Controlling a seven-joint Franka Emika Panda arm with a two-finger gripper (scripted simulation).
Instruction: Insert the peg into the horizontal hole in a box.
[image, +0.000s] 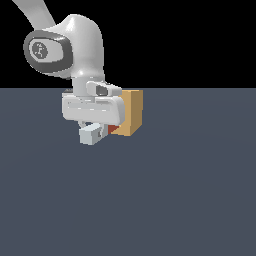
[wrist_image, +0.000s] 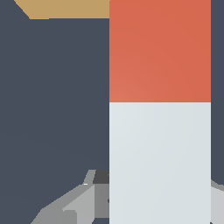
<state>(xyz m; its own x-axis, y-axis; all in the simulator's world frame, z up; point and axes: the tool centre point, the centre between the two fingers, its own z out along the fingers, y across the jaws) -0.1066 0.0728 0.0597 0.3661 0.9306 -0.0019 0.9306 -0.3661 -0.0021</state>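
Observation:
The peg (image: 91, 134) is a square bar held level just above the floor, its pale grey-white end toward the exterior view's left. Its orange-red end (image: 113, 130) reaches the tan-orange box (image: 132, 112). My gripper (image: 95, 126) is shut on the peg from above, over its pale part. In the wrist view the peg (wrist_image: 159, 131) fills much of the picture, with a grey finger (wrist_image: 87, 199) showing on each side of it. A strip of the box (wrist_image: 65, 8) shows past the peg's orange end. The hole is hidden behind my hand and the peg.
The floor (image: 175, 200) is flat dark grey-blue. My white arm (image: 75, 40) rises above the hand toward the exterior view's upper left.

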